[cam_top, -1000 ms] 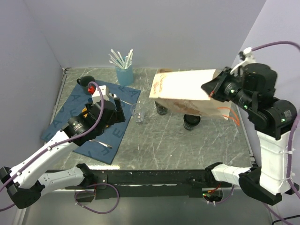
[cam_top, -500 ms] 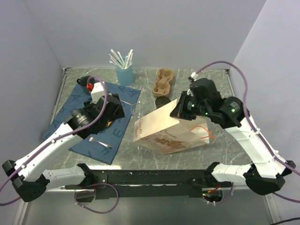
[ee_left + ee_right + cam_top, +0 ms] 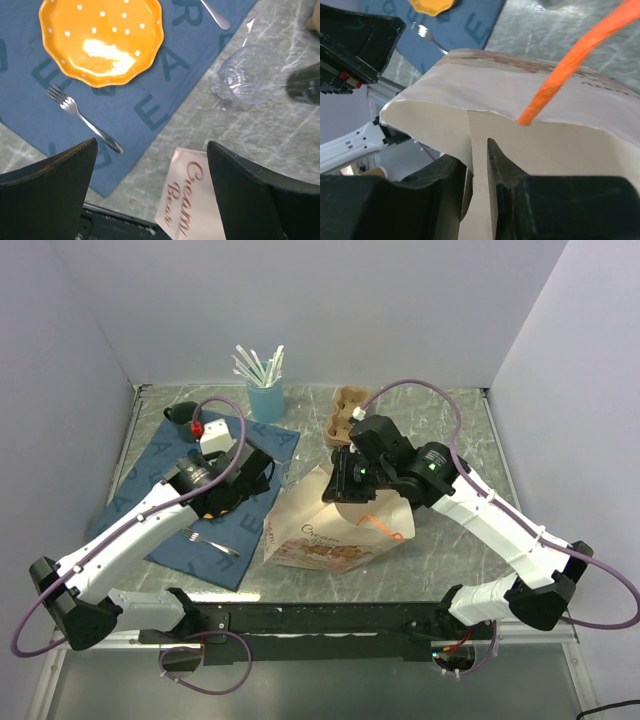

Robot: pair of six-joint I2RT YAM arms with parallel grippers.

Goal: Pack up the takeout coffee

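2 arms work over a grey marbled table (image 3: pixel 400 565). Left gripper (image 3: pixel 151 150): jaws wide apart with nothing between them, hovering above the blue placemat (image 3: pixel 150 90), which carries 1 orange dotted plate (image 3: pixel 102 40) and 1 fork (image 3: pixel 82 117). Right gripper (image 3: pixel 477 150): fingers set on either side of the top edge of the paper bag (image 3: pixel 330 530), which is upright at table centre with its orange handle (image 3: pixel 570 75) loose; whether they pinch the paper cannot be told. Takeout coffee (image 3: pixel 305 86): dark, cut by the frame edge, on bare table near the clear glass (image 3: pixel 245 75), outside the bag.
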